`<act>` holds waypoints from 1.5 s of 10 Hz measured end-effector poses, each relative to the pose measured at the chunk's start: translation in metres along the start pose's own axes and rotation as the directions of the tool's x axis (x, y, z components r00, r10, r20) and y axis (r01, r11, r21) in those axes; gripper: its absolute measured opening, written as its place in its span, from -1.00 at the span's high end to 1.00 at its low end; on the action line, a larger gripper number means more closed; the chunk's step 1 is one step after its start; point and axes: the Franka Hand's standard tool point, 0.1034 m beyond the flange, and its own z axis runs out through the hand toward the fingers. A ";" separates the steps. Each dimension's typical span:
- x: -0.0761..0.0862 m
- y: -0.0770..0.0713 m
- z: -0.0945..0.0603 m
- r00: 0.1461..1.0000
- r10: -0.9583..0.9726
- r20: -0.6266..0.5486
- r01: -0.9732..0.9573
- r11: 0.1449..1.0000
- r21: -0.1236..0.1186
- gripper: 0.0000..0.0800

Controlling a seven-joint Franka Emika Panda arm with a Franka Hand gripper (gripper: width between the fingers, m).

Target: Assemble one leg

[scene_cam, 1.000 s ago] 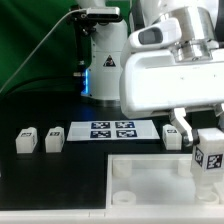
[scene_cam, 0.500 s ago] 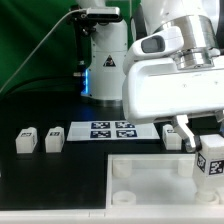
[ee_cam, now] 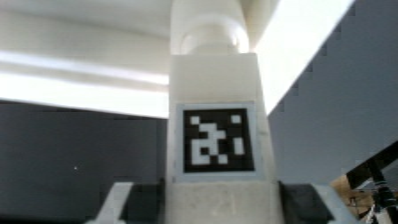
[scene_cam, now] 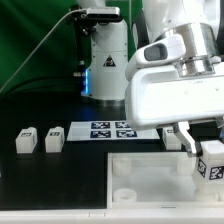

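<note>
My gripper (scene_cam: 207,152) is shut on a leg (scene_cam: 211,164), a small white block with a black-and-white tag, held at the exterior view's right over the large white tray-like piece (scene_cam: 150,185). In the wrist view the leg (ee_cam: 217,120) stands upright between my fingers (ee_cam: 134,205), its tag facing the camera. Two more legs (scene_cam: 25,140) (scene_cam: 54,139) stand on the black table at the exterior view's left. Another leg (scene_cam: 173,138) sits just behind my gripper, partly hidden.
The marker board (scene_cam: 110,129) with several tags lies on the table behind the tray-like piece. The robot base (scene_cam: 103,60) stands at the back. My arm's white body (scene_cam: 170,90) covers much of the exterior view's right.
My gripper has moved toward the exterior view's right and slightly down with the leg in it. The other legs have not moved.
</note>
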 end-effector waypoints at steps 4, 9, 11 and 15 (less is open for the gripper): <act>0.003 0.002 0.004 0.999 0.000 -0.038 -0.001 1.000 -0.007 0.27; 0.003 0.002 0.004 0.999 0.000 -0.038 -0.001 1.000 -0.007 -0.55; 0.003 0.002 0.004 0.999 0.000 -0.038 -0.001 1.000 -0.007 -0.60; -0.009 0.000 0.008 1.000 0.003 0.029 -0.004 1.000 0.006 -0.62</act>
